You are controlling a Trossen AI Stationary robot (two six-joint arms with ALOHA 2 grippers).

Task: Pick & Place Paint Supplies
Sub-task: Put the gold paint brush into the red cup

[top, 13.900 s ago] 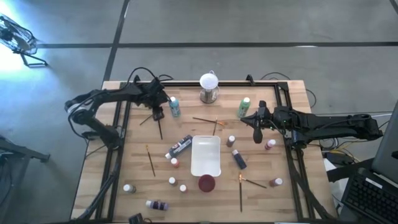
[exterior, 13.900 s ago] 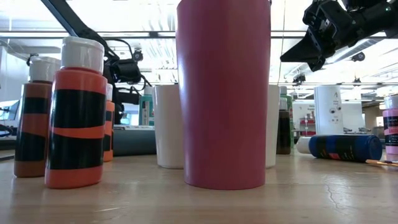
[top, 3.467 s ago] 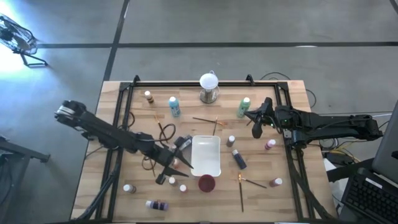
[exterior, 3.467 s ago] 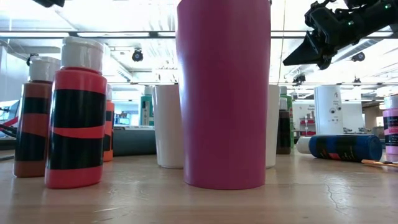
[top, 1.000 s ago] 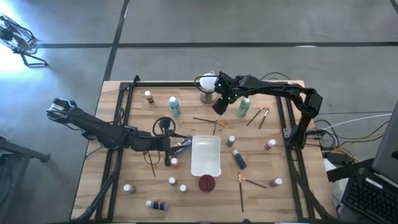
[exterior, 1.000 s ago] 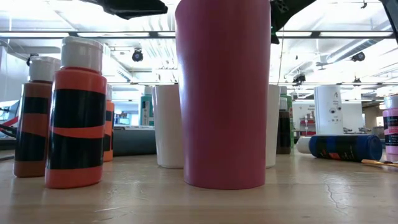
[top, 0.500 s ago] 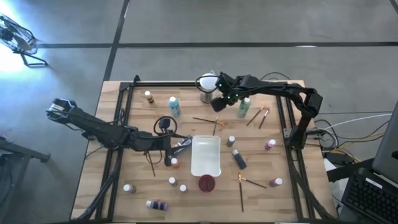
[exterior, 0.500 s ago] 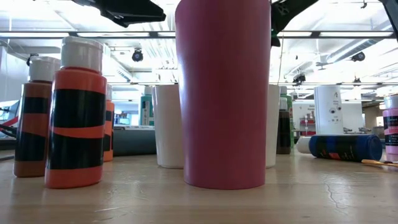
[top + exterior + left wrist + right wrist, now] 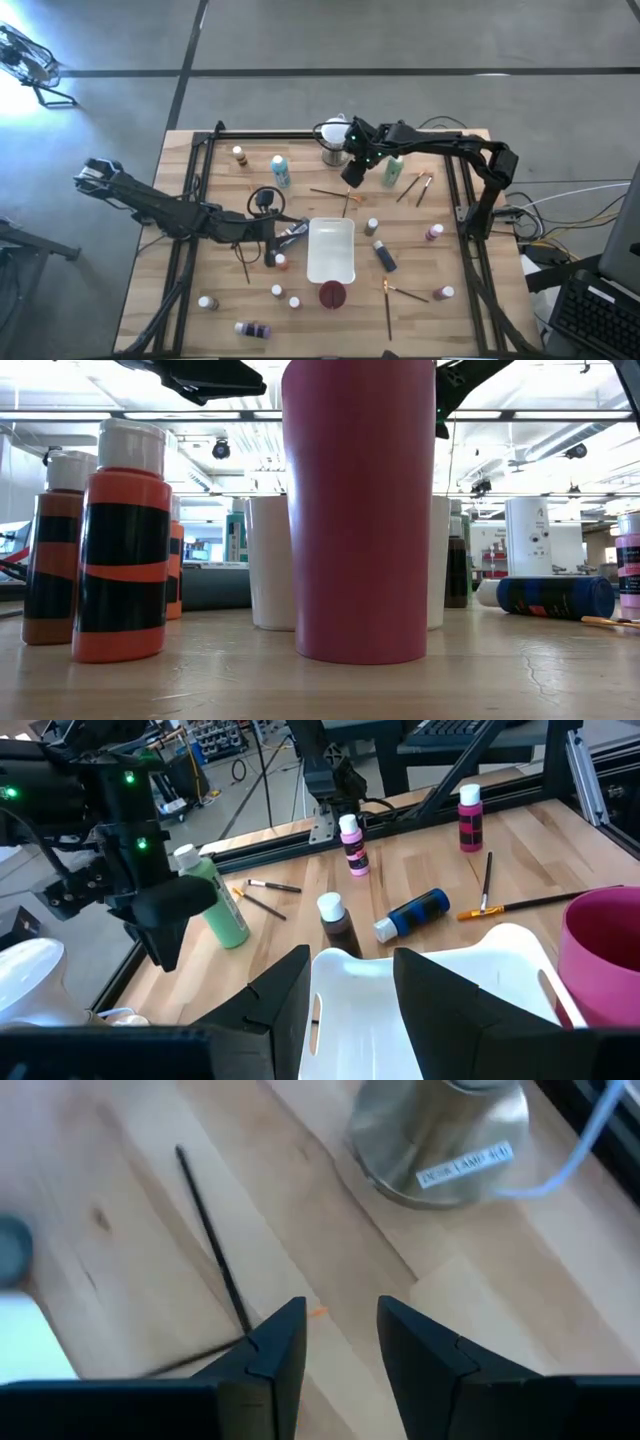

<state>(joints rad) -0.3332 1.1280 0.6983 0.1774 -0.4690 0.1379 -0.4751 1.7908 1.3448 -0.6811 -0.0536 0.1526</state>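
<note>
While left hand point(image 9: 282, 238) hovered empty and parted beside tray point(image 9: 331, 262), right hand point(image 9: 338, 1342), parted, empty, hung over brush point(image 9: 212, 1240) near globe base point(image 9: 440, 1135)

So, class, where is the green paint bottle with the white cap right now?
In the high view the green paint bottle stands upright at the table's far right, between the right gripper and two brushes.
</note>
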